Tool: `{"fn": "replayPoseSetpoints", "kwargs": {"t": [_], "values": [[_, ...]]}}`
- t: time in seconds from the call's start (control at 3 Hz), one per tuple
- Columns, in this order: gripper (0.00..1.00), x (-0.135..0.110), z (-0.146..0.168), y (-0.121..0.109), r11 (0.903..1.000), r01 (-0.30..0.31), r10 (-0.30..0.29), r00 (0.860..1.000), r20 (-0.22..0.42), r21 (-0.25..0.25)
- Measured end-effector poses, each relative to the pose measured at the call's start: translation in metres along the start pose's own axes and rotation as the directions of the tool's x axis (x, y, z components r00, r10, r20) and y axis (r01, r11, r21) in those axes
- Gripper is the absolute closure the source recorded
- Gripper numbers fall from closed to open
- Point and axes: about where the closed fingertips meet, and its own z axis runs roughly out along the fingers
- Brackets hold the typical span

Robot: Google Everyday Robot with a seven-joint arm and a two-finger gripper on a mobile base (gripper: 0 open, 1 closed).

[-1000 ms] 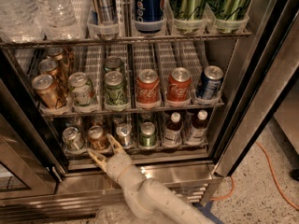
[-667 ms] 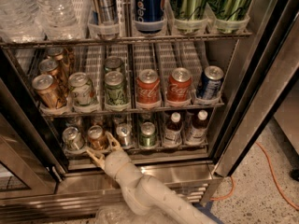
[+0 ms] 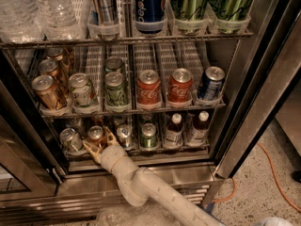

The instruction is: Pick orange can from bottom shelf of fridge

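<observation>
Orange can point(image 3: 95, 134) stands between the spread jaws of the gripper point(image 3: 99, 143); arm slants up from lower right.

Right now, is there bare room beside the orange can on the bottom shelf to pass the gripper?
Hardly. The open gripper straddles the orange can, with silver cans close on both sides; the bottom shelf front is packed across to the bottles. Bare: the steel sill in front, and lanes behind the Coca-Cola cans above.

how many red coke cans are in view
2. One red coke can and a second sit side by side on the middle rack; others may hide behind. The end effector is at the orange can on the bottom shelf.
</observation>
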Motion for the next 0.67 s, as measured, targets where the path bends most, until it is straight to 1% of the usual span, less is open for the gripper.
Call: {"fn": "replayPoseSetpoints", "kwargs": {"t": [0.33,0.67], "values": [[0.55,0.0000,0.0000,0.0000,1.0000,0.000,0.000,1.000,0.000,0.000],[0.79,0.0000,0.0000,0.0000,1.0000,0.000,0.000,1.000,0.000,0.000]]}}
